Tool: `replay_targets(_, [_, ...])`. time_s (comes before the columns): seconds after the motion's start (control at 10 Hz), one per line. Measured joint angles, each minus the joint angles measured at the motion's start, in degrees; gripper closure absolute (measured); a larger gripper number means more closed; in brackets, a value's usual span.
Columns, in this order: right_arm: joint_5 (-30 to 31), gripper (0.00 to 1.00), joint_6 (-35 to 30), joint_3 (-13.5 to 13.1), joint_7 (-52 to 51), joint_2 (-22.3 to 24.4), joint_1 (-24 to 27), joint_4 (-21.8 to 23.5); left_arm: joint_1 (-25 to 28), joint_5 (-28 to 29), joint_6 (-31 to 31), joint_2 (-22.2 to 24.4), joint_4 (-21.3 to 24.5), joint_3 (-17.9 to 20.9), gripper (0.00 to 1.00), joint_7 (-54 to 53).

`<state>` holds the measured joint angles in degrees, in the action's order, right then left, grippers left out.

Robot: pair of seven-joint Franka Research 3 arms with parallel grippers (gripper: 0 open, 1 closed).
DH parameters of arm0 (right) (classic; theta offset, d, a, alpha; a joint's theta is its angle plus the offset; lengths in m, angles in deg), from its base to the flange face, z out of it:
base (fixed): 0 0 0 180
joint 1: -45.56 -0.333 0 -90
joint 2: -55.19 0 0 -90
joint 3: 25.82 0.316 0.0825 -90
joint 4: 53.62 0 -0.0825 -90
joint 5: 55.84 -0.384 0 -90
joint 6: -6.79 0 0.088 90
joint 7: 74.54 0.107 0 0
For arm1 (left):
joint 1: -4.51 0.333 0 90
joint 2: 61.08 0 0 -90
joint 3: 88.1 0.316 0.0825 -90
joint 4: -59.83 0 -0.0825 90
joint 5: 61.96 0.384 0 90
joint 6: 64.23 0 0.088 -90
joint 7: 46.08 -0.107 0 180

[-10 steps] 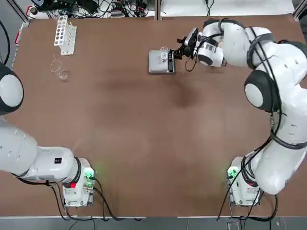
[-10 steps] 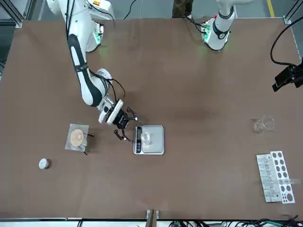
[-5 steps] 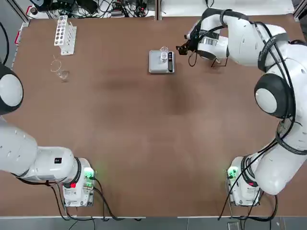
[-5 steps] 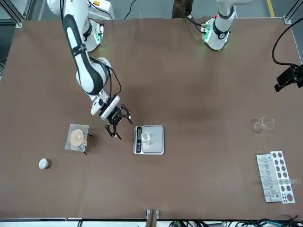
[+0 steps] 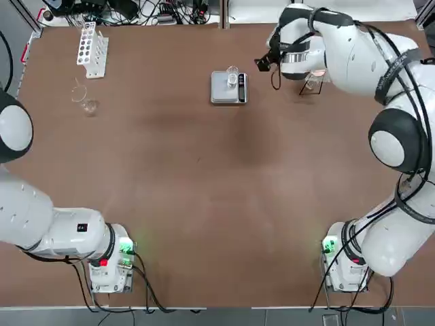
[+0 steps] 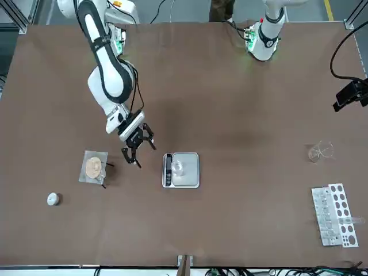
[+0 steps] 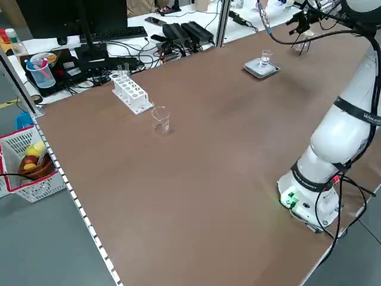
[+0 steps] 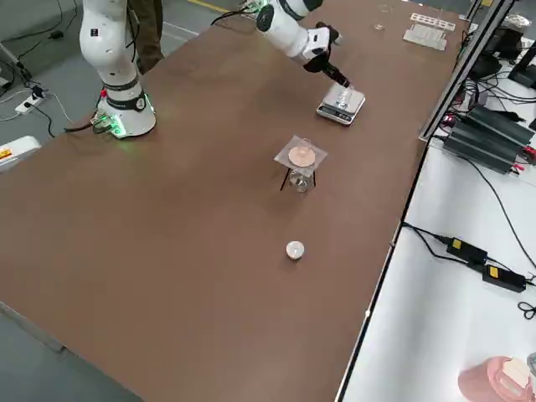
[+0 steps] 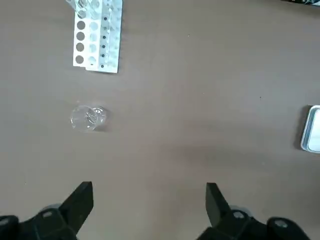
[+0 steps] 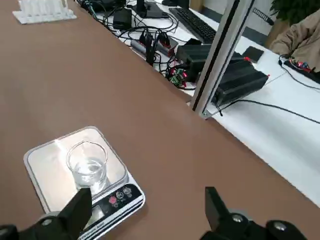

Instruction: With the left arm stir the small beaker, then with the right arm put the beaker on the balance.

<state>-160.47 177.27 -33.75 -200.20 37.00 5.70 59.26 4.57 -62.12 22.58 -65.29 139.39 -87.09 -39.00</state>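
Now one tiny clear glass beaker (image 10: 88,169) stands on the one silver-grey square-plated balance (image 5: 228,87). Right black-and-white gripper (image 6: 136,150) hangs beside it, fingers spread, empty; left gripper (image 9: 149,202) likewise spread.

Silver-grey balance (image 5: 227,88), seemingly clear beaker (image 5: 232,79)

Looks like a robotics lab to me: two white arms bolted to a big brown counter (image 5: 204,204), a test-tube rack (image 5: 92,49), glass beakers and a digital scale (image 5: 228,88), plus a monitor (image 7: 71,15), keyboard and cable tangle along the edge.
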Motion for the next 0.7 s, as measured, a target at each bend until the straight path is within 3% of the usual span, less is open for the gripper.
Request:
replay_targets(0.2, [3.9, 0.00, 0.0, -0.2, 0.2, 0.6, 0.4, 0.0, -0.1, 0.0, 0.6, 0.1, 0.0, -0.3, 0.00, 0.0])
replay_targets(0.7, [4.3, 0.00, -0.3, -0.2, 1.7, 0.6, 0.9, 0.1, -0.4, 0.0, 0.7, 0.1, 0.0, -1.2, 0.00, 0.1])
